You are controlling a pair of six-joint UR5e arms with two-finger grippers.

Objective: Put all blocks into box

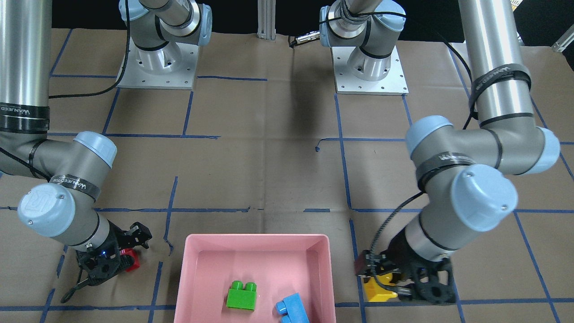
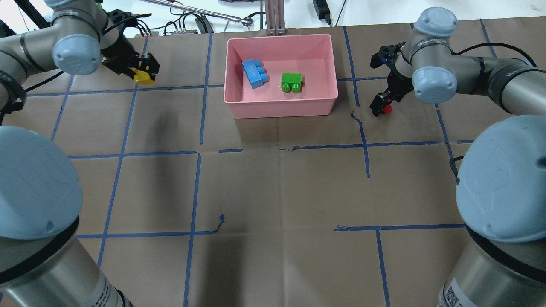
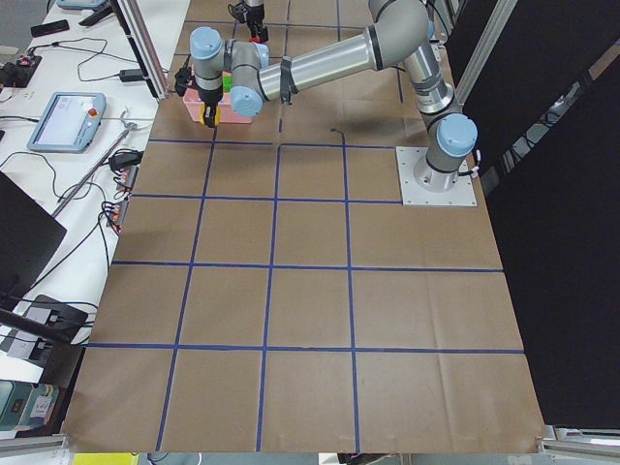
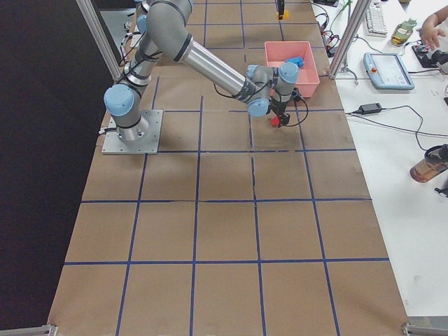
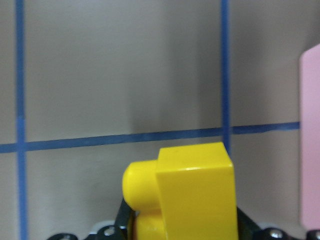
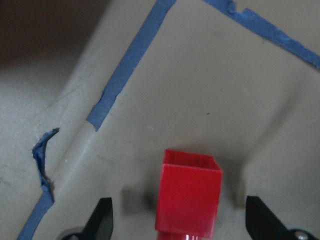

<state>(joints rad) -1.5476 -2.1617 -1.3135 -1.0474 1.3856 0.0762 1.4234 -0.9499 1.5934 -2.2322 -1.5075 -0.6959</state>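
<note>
The pink box [image 2: 281, 107] stands at the far middle of the table. A green block [image 2: 291, 82] and a blue block [image 2: 254, 73] lie inside it. My left gripper [image 2: 143, 73] is shut on the yellow block [image 2: 142, 77], left of the box and raised over the table. The yellow block fills the bottom of the left wrist view [image 5: 190, 195], with the box wall [image 5: 311, 140] at the right edge. My right gripper [image 2: 381, 104] is open around the red block [image 2: 387, 110], right of the box. In the right wrist view the red block [image 6: 189, 195] stands between the spread fingertips [image 6: 102, 220], touching neither.
Brown paper with a blue tape grid [image 2: 198, 153] covers the table. The two arm bases [image 1: 157, 63] stand at the robot's side. A torn tape end [image 2: 356, 117] lies near the red block. Cables and gear [image 2: 187, 21] lie beyond the far edge.
</note>
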